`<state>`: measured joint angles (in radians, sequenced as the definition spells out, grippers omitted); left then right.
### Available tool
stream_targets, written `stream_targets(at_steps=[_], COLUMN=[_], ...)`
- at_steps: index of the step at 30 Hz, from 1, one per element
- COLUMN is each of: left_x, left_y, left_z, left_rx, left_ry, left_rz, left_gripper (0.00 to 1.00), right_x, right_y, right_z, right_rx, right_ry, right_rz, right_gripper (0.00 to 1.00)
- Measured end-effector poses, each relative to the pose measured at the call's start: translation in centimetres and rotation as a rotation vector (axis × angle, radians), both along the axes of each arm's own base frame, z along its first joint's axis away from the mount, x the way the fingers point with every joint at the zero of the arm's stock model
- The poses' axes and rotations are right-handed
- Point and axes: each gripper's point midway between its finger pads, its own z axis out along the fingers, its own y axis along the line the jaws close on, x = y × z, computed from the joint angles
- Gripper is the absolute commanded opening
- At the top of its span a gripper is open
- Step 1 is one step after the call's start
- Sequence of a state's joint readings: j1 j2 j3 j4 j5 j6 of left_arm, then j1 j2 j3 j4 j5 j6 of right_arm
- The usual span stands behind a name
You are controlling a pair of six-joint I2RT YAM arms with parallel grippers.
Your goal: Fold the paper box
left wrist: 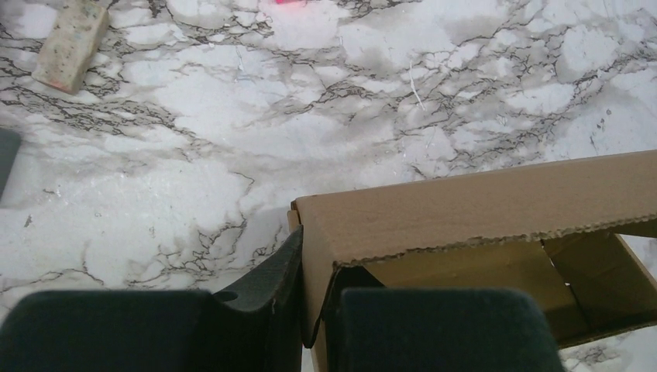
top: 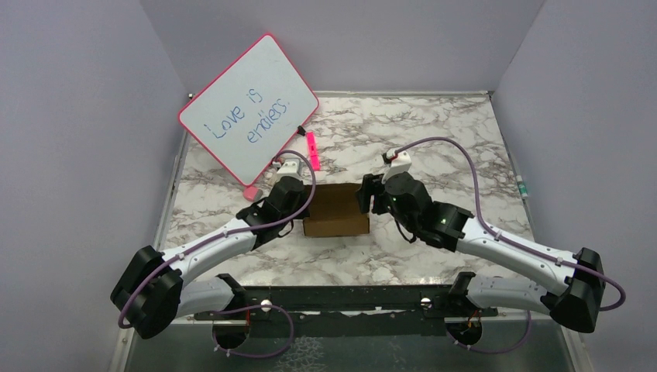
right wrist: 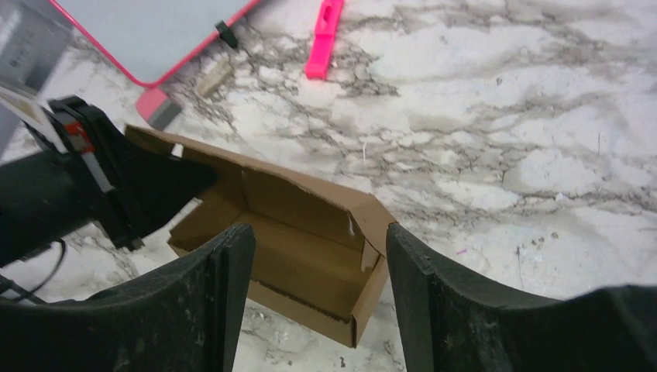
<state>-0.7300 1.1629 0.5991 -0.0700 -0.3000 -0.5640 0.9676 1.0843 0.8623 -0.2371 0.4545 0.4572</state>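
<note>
Top external: brown paper box [top: 335, 209], open tray, long axis left-right; left hand [left wrist: 318, 298] pinches its end wall, right hand [right wrist: 319, 232] spread.

Paper box [top: 335, 209]: matt brown cardboard, ragged fibrous cut edges. Tabletop [top: 434, 132]: smooth marble-look surface, slight sheen. Whiteboard [top: 248, 108]: glossy white face, pink plastic rim. Pink marker [top: 312, 149]: smooth plastic. Right gripper [right wrist: 318, 236]: matt black plastic, grainy, scuffed.

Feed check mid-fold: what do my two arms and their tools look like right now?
Left arm and right arm: white links, black joints, a purple cable looped along each. Left tool and right tool: black, white block on top, flat matte black fingers.
</note>
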Motion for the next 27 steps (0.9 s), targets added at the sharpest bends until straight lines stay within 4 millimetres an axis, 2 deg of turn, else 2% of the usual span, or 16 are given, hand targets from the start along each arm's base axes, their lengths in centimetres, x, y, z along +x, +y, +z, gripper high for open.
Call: stream_targets(at_steps=[5, 10, 14, 18, 22, 27], left_x=[0.4, 0.9, 0.9, 0.6, 0.1, -0.4], left_y=[0.0, 0.2, 0.1, 0.1, 0.4, 0.5], left_z=[0.1, 0.3, 0.4, -0.1, -1.0, -1.7], left_rx=[0.016, 0.026, 0.038, 0.048, 0.064, 0.081], left_ry=[-0.05, -0.107, -0.153, -0.19, -0.201, -0.204], left_rz=[0.028, 0.056, 0.059, 0.049, 0.041, 0.024], left_gripper=[0.11, 0.11, 0.11, 0.11, 0.13, 0.19], right_x=[0.8, 2.1, 3.4, 4.1, 4.3, 3.8], right_y=[0.9, 2.5, 4.2, 5.3, 5.8, 6.1], right_z=[3.3, 3.8, 2.7, 0.4, -1.7, -2.9], right_rx=[0.019, -0.008, -0.047, -0.098, -0.137, -0.132], right_ry=[-0.061, -0.08, -0.073, -0.049, -0.015, 0.019], right_rz=[0.018, 0.031, 0.038, 0.048, 0.058, 0.079], right_gripper=[0.64, 0.58, 0.57, 0.54, 0.51, 0.48])
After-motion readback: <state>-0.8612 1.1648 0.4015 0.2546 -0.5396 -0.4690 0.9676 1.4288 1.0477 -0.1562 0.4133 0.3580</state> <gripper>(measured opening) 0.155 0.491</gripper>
